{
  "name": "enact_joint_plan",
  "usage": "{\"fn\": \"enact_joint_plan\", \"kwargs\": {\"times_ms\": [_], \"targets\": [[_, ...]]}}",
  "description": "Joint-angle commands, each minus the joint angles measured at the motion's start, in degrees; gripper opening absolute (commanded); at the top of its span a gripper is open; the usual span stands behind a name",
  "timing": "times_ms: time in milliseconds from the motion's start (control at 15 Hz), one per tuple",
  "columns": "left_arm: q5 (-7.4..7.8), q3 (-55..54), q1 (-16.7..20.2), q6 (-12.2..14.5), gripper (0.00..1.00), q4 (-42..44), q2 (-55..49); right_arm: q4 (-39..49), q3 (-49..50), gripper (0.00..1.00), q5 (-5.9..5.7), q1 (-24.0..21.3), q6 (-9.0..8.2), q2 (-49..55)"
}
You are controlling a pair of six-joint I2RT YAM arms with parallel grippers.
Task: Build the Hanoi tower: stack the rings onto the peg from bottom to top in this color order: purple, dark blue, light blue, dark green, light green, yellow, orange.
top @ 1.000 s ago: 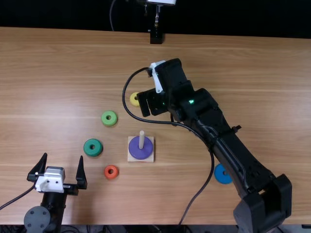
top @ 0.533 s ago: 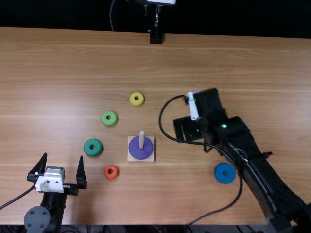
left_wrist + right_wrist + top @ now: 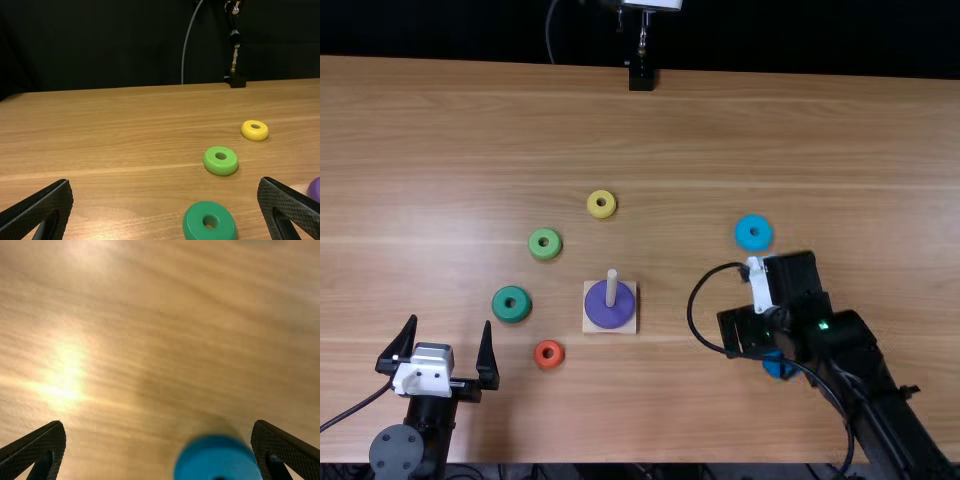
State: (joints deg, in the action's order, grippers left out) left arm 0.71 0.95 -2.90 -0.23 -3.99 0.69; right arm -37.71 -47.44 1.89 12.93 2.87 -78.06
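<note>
The purple ring [image 3: 605,314] sits around the peg [image 3: 611,286], low on its square base [image 3: 588,327], so I judge the first of seven placed and dark blue due next. That one, the dark blue ring [image 3: 773,369], lies on the bench [image 3: 670,130] well off to the right of the peg, partly under my right claw [image 3: 158,423]. The claw has swung away from beside the yellow ring [image 3: 609,209] to here, uncovering both that ring and the light blue ring [image 3: 754,233] farther up.

To me that means the approach for the second layer is under way. The claw's fingers are apart with nothing between them gripped; in its own wrist view the blue ring lies nearer one finger, so I'd centre before lowering or risk nudging it.

Left of the base lie the orange ring [image 3: 549,342], dark green ring [image 3: 511,292] and light green ring [image 3: 545,231]. My left claw [image 3: 165,181] is parked, spread and empty.
</note>
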Motion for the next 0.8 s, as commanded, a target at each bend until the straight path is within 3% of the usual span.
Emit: {"fn": "enact_joint_plan", "kwargs": {"times_ms": [0,67,200,333,733], "targets": [[0.98,-1.0,0.2,0.2,1.0,-1.3,-0.7,0.0,2.7,1.0,0.01,-2.2,0.71,1.6],[0.98,-1.0,0.2,0.2,1.0,-1.3,-0.7,-0.1,4.3,1.0,0.01,-3.5,1.24,1.6],[0.98,-1.0,0.2,0.2,1.0,-1.3,-0.7,0.1,6.7,1.0,0.11,-6.2,4.83,1.7],[0.98,-1.0,0.2,0.2,1.0,-1.3,-0.7,0.1,7.8,1.0,0.11,-9.1,6.72,1.7],[0.98,-1.0,0.2,0.2,1.0,-1.2,-0.7,-0.1,9.6,1.0,0.11,-11.2,7.04,1.6]]}}
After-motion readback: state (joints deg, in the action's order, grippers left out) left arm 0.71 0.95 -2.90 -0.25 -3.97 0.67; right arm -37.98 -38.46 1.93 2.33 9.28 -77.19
